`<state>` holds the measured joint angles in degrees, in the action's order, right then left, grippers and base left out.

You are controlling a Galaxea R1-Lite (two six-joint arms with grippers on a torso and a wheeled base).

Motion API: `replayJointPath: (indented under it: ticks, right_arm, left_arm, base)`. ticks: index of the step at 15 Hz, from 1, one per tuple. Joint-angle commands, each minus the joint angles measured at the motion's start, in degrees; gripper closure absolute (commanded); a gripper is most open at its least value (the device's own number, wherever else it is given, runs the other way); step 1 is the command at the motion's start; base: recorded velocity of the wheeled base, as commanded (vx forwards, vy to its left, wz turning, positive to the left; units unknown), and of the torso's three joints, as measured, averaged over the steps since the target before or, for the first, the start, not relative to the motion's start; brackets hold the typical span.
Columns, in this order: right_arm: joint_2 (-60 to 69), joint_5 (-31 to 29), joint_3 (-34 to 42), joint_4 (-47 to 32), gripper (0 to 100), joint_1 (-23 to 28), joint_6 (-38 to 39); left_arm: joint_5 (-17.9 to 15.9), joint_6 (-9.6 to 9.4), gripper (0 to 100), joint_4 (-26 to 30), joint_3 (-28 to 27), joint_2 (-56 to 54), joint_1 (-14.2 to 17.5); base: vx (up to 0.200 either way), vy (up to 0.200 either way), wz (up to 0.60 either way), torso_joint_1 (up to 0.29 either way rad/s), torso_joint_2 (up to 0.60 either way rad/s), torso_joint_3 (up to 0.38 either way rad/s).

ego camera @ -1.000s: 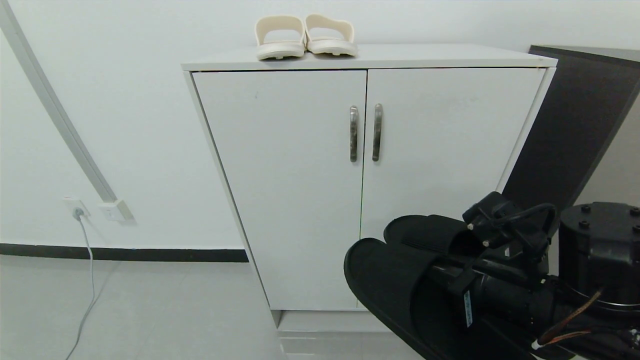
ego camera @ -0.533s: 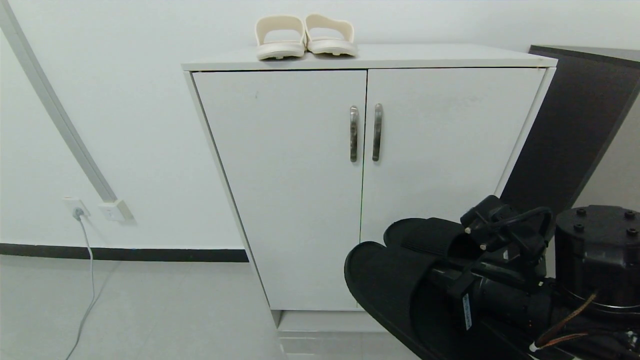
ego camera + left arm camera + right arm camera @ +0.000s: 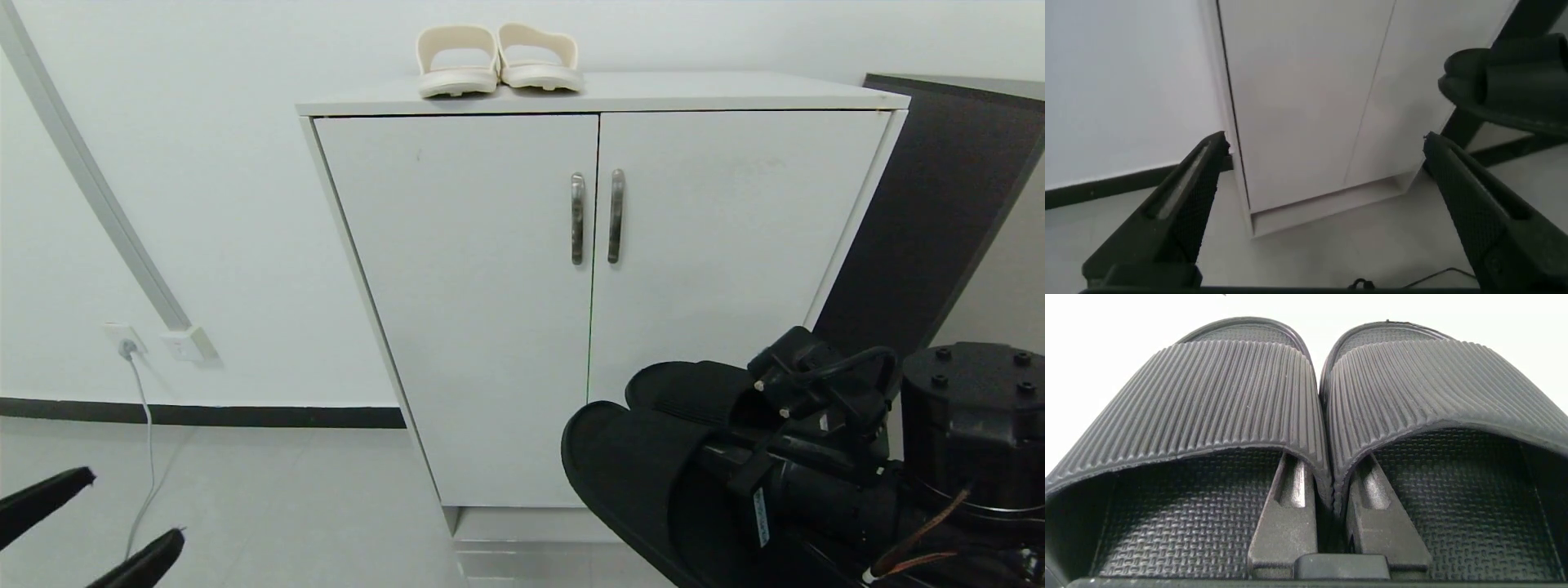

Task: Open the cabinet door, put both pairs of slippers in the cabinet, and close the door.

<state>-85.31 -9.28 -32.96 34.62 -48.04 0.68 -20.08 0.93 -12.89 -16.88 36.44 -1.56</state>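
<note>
The white cabinet [image 3: 457, 310] has both doors shut, with its two metal handles [image 3: 577, 218] side by side at the middle. A cream pair of slippers [image 3: 498, 61] sits on its top, left of centre. The black pair of slippers [image 3: 637, 465] hangs low in front of the right door. My right gripper [image 3: 1329, 498] is shut on the pair, its fingers [image 3: 1290, 506] under the ribbed straps [image 3: 1225, 392], pinching the inner edges together. My left gripper [image 3: 131, 506] is open near the floor, left of the cabinet. In the left wrist view the left gripper [image 3: 1324, 145] faces the cabinet's base [image 3: 1323, 208].
A wall socket [image 3: 122, 339] with a grey cable running down to the floor sits left of the cabinet, under a slanted conduit [image 3: 82, 163]. A dark panel [image 3: 939, 204] leans right of the cabinet. Grey floor lies between my left gripper and the cabinet.
My left gripper's fingers have come into the head view at the lower left. The right gripper with the black slippers has sunk a little.
</note>
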Motion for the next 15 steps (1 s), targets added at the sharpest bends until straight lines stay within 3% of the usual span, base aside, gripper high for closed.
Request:
replayJointPath:
  ticks: [1, 4, 8, 11, 15]
  right_arm:
    - [-0.12, -0.04, 0.00, 0.01, 100, -0.12, 0.02]
    - [0.14, -0.30, 0.00, 0.01, 100, -0.47, 0.02]
    - [0.06, -0.30, 0.00, 0.01, 100, -0.47, -0.33]
    - [0.14, -0.30, 0.00, 0.01, 100, -0.47, -0.33]
    - [0.23, -0.30, 0.09, 0.01, 100, -0.56, -0.33]
  left_arm:
    - [-1.10, 0.04, 0, -4.43, -3.16, 12.25, -3.19]
    - [-0.66, 0.22, 0, -9.79, -5.97, 20.95, -9.25]
    - [-0.66, 0.13, 0, -13.04, -11.68, 28.95, -13.73]
    - [-0.66, -0.05, 0, -14.71, -17.31, 33.52, -20.76]
    - [-0.93, -1.10, 0, -16.21, -23.55, 41.61, -23.66]
  base:
    - [0.000, 0.000, 0.00, 0.000, 0.00, 0.000]
    - [0.000, 0.000, 0.00, 0.000, 0.00, 0.000]
    - [0.000, 0.000, 0.00, 0.000, 0.00, 0.000]
    - [0.000, 0.000, 0.00, 0.000, 0.00, 0.000]
    - [0.000, 0.000, 0.00, 0.000, 0.00, 0.000]
